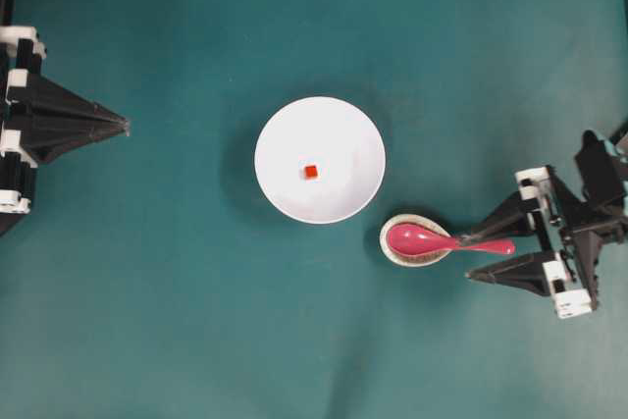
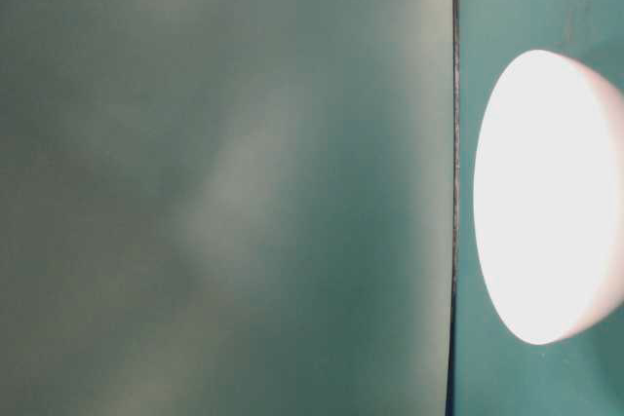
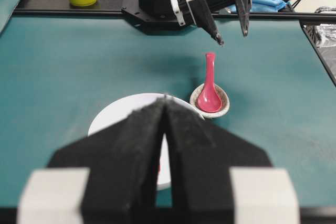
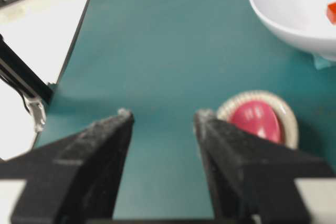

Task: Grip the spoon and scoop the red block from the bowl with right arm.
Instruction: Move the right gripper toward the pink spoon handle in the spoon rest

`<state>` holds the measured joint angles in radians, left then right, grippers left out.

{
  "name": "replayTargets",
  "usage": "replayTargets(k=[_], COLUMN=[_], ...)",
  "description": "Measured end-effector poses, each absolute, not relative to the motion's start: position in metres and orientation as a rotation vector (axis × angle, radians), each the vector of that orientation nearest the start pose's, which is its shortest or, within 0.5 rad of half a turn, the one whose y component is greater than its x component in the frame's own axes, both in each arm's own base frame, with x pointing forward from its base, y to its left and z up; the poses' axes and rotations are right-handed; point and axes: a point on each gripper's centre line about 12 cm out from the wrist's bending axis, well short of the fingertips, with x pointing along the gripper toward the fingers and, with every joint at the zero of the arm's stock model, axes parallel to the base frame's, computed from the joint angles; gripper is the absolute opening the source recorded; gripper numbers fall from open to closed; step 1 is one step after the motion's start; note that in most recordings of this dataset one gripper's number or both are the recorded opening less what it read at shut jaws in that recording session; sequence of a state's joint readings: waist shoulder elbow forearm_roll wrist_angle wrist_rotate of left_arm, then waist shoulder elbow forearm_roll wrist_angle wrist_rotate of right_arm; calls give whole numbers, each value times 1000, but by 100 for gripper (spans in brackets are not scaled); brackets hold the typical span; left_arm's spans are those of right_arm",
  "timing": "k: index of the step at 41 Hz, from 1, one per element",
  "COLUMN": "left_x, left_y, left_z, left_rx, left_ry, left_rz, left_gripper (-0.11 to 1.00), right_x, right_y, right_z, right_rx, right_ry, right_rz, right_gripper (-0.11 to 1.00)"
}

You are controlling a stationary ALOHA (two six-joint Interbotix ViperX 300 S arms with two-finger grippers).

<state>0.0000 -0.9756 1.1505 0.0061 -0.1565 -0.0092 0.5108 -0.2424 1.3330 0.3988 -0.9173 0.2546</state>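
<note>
The spoon [image 1: 437, 239] rests with its scoop in a small speckled dish [image 1: 392, 250], so its handle sticks out clear of the table, easy to pinch. The right gripper [image 1: 472, 256] hangs near that handle, jaws apart and empty. The left gripper [image 1: 126, 126] sits with jaws together, well apart. The red block [image 1: 311, 172] lies inside the bowl [image 1: 285, 134]. No readable writing shows.

Glossy pink spoon [image 1: 432, 239], smooth white bowl [image 1: 339, 134], matt teal table [image 1: 196, 321]
</note>
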Motion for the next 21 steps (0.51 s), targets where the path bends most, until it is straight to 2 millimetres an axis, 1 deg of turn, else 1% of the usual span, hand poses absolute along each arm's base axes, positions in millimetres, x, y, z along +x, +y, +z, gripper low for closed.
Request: replayTargets(k=[5, 10, 21], left_x=[198, 198, 198], left_y=[0, 4, 9], left_z=[290, 290, 290], left_rx=[-3, -9, -11], left_ry=[18, 20, 20], left_rz=[-1, 18, 47], left_gripper=[0, 0, 0], right_x=[210, 203, 198], right_y=[79, 76, 73], right_z=[134, 129, 115], right_rx=[400, 376, 326], right_ry=[245, 255, 311], right_rz=[133, 128, 117], right_gripper=[56, 56, 56])
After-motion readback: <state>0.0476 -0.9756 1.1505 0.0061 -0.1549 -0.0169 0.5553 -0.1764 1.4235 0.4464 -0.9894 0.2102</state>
